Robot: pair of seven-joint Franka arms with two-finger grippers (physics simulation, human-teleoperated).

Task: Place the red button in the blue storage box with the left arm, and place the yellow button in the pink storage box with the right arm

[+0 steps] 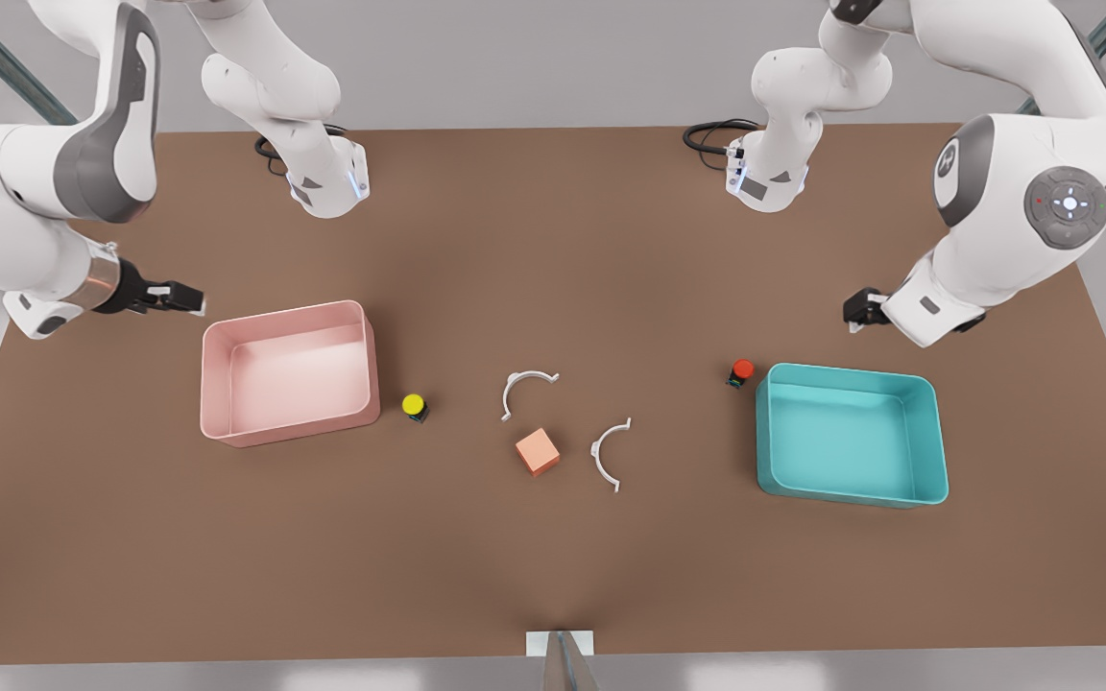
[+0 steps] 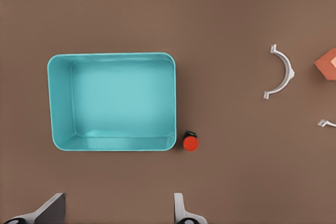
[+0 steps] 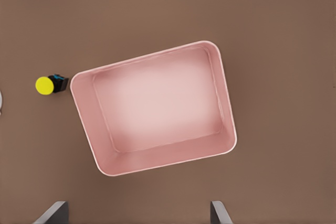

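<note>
On the brown worktop (image 1: 553, 566), between the boxes, an orange cube (image 1: 538, 451) and two white curved clips (image 1: 526, 387) are seen. The red button (image 1: 741, 371) stands upright just beside the empty blue storage box (image 1: 937, 441); the yellow button (image 1: 414, 406) near the empty pink storage box (image 1: 217, 384). The left gripper (image 2: 118, 211) and right gripper (image 3: 139, 213) are held wide open, empty.
</note>
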